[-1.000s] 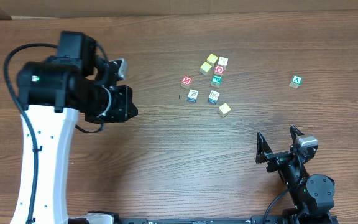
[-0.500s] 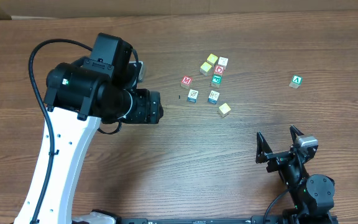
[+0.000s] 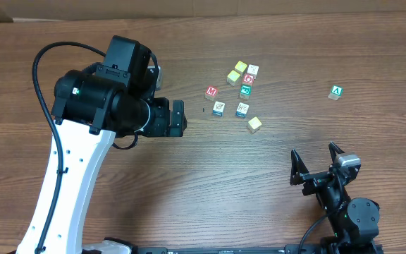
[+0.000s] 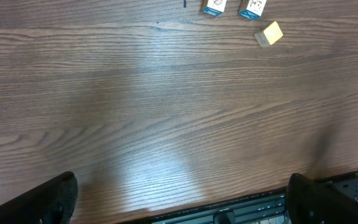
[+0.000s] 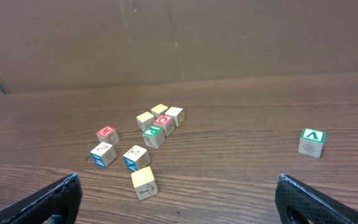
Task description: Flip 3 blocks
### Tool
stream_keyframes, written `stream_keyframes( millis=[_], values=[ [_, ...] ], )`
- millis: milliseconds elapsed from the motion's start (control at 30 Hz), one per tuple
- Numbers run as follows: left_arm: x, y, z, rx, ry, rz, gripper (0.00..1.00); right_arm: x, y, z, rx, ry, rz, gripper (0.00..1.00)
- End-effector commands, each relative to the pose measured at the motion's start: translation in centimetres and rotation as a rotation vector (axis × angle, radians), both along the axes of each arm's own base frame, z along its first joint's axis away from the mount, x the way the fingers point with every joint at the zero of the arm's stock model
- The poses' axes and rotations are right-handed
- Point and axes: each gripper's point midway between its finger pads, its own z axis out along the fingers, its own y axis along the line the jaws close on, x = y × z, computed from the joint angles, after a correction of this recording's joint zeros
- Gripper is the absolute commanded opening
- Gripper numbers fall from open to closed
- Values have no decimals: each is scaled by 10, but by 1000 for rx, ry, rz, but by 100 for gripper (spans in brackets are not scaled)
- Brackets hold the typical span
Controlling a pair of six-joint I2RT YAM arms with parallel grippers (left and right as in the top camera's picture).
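While the left end effector point(image 3: 179, 118) hovers spread wide over the brown wood-grain worktop point(image 3: 189, 176), the small wooden alphabet cubes point(image 3: 245, 90) sit clustered near it, mid-worktop. They've got matte tan and white faces with red, blue and green prints, and one shows a slash. The right end effector point(image 3: 316, 164) is spread too, near the front edge.

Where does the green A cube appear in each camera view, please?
Overhead: the green A cube sits far right, apart from the cluster.
Left wrist: not in it.
Right wrist: at the right, alone.
Shared landmark: the yellow cube just outside the cluster, top right in the left wrist view, low centre-left in the right wrist view.
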Motion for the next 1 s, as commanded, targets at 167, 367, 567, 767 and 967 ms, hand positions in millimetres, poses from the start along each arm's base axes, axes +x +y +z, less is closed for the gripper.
stream_keyframes(
  millis=[167,367,567,767,967],
  values=[
    [2,0,-4,13,6,5,100,0,-1,3,-5,-16,0,100],
    [2,0,-4,13,6,6,100,0,-1,3,-5,-15,0,100],
    [2,0,-4,13,6,5,100,0,-1,3,-4,-15,0,100],
    [2,0,-4,13,6,5,100,1,-3,9,1,-42,-17,100],
    [2,0,-4,13,6,5,100,0,-4,2,12,-10,-20,100]
  ],
)
